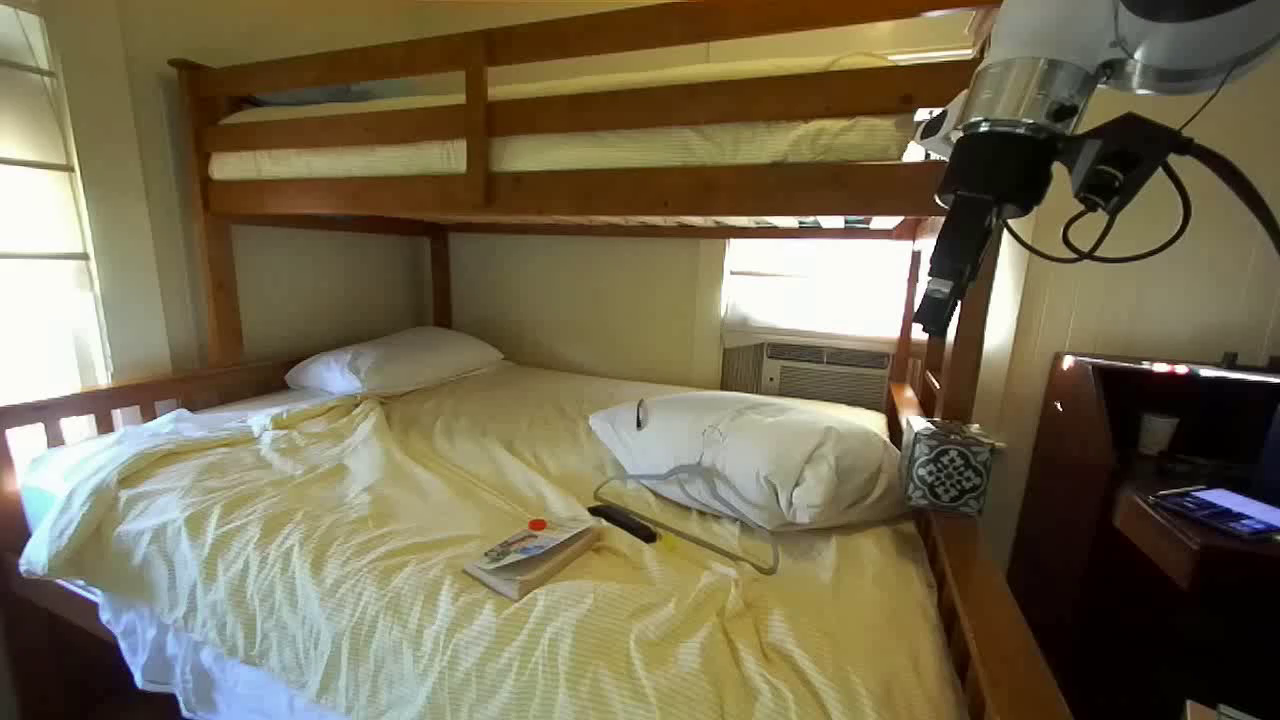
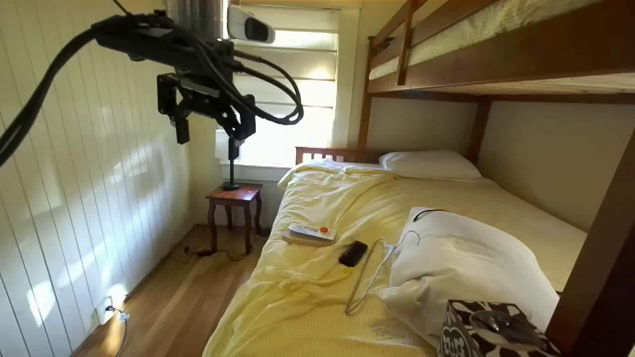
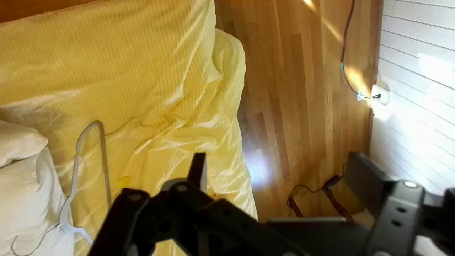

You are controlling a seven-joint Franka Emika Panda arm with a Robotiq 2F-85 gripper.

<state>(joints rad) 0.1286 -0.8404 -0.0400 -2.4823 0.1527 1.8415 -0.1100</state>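
My gripper (image 1: 937,305) (image 2: 208,140) (image 3: 280,170) is open and empty, its fingers wide apart. It hangs high in the air beside the bed, touching nothing. In the wrist view one finger is over the bed's edge and the other over the floor. On the yellow cover (image 1: 300,560) (image 2: 278,297) (image 3: 142,71) lie a book (image 1: 540,562) (image 2: 310,237), a small black object (image 1: 622,522) (image 2: 353,254) and a grey clothes hanger (image 1: 705,543) (image 2: 364,282) (image 3: 75,170). The hanger's hook rests on a white pillow (image 1: 760,450) (image 2: 466,253) (image 3: 25,199). The wrist view does not show the book.
A patterned tissue box (image 1: 948,470) (image 2: 454,332) stands by the bed's corner post. The upper bunk's rail (image 1: 600,190) overhangs the bed. A small wooden table (image 2: 243,193) holds a lamp. A dark desk (image 1: 1060,480) is beside the bed. A cord (image 3: 344,64) runs to a wall outlet.
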